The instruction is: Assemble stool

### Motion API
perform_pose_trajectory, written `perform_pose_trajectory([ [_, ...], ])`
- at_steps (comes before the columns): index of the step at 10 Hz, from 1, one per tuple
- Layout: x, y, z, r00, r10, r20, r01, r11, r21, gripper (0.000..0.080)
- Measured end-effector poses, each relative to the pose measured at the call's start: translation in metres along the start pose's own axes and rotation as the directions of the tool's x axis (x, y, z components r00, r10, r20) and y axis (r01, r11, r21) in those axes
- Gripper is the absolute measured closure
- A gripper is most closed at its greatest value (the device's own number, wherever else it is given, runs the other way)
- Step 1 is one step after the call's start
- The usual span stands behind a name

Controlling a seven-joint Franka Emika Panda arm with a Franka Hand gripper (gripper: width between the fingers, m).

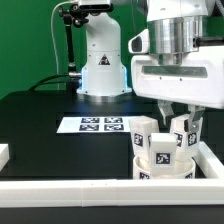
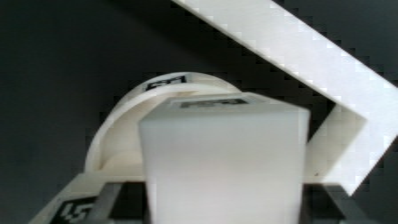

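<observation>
A: Where do we stand at the gripper (image 1: 181, 128)?

B: We see its two fingers (image 1: 190, 124) reaching down at the near corner of the table, closed on a white leg (image 2: 217, 150) that we hold upright. In the wrist view that leg fills the middle of the picture, a blocky white piece with a tag on its upper end.

A: And the seat?

B: The seat (image 1: 163, 160), a thick round white disc, lies directly under the gripper. A second leg (image 1: 144, 132) stands on it just beside the one we grip, on the exterior view's left of the fingers. We cannot tell whether the held leg touches the seat.

A: What crowds us there?

B: The white border rails (image 1: 110, 187) run close around the seat on the near side and on the exterior view's right, forming a corner, and one rail crosses the wrist view just behind the seat. Farther from the gripper, on the black table (image 1: 40, 125), lies the marker board (image 1: 92, 125). Beyond that stands the arm's white base (image 1: 102, 60) against a green backdrop.

A: Any writing we can read?

B: Only black-and-white square tags on the legs, seat and board; no words that we can make out.
</observation>
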State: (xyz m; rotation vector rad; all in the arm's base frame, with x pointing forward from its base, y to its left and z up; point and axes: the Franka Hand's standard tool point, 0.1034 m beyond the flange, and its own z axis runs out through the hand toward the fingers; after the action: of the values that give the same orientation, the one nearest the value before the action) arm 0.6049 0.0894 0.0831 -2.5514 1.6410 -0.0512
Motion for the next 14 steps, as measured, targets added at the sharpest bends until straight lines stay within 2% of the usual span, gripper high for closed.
perform_pose_trajectory([
  [3, -0.0008, -0.0004, 0.0002, 0.983, 0.181, 0.009, -0.181, 0.983, 0.005, 0.0459],
  [4, -0.0004, -0.0018, -0.0002, 0.958, 0.286, 0.025, -0.287, 0.958, 0.019, 0.0459],
  [6, -0.0021, -0.0034, -0.0001, 0.9, 0.434, 0.044, -0.435, 0.9, 0.024, 0.0459],
  [8, -0.0041, -0.0052, 0.0012, 0.833, 0.551, 0.057, -0.553, 0.832, 0.042, 0.0459],
  [12, -0.008, -0.0089, 0.002, 0.551, 0.828, 0.105, -0.833, 0.552, 0.022, 0.0459],
  [14, -0.009, -0.0095, 0.0019, 0.497, 0.86, 0.12, -0.866, 0.499, 0.01, 0.0459],
])
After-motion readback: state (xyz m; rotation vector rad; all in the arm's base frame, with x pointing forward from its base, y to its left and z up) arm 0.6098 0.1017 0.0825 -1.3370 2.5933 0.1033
